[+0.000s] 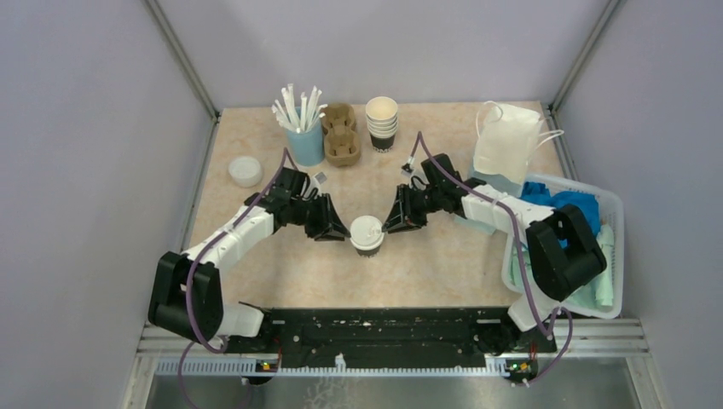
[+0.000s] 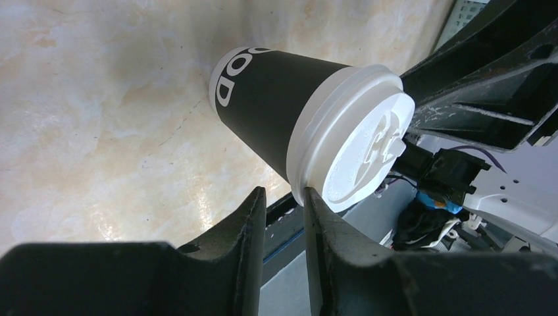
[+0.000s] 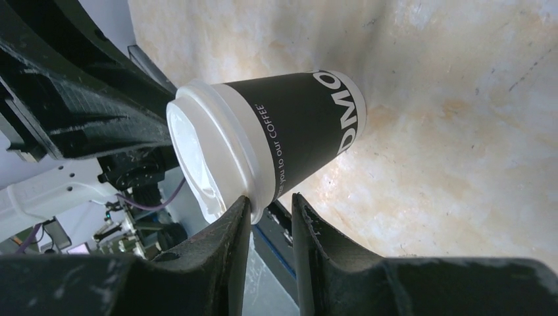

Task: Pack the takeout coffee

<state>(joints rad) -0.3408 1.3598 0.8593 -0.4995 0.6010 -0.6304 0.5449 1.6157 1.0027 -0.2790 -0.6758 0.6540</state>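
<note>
Narrow-jawed and empty, my left gripper at nine o'clock and right gripper at three flank the capped cup, probably to seat its lid.

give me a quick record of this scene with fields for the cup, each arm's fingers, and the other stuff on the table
cup: black paper cup with white plastic lid, upright, table centre
left fingers: narrow gap, tips at lid rim, nothing between
right fingers: narrow gap, tips at lid rim, opposite side
back: light blue cup of white straws, brown pulp cup carrier, stack of unlidded paper cups
right: white paper bag, white plastic basket
</note>
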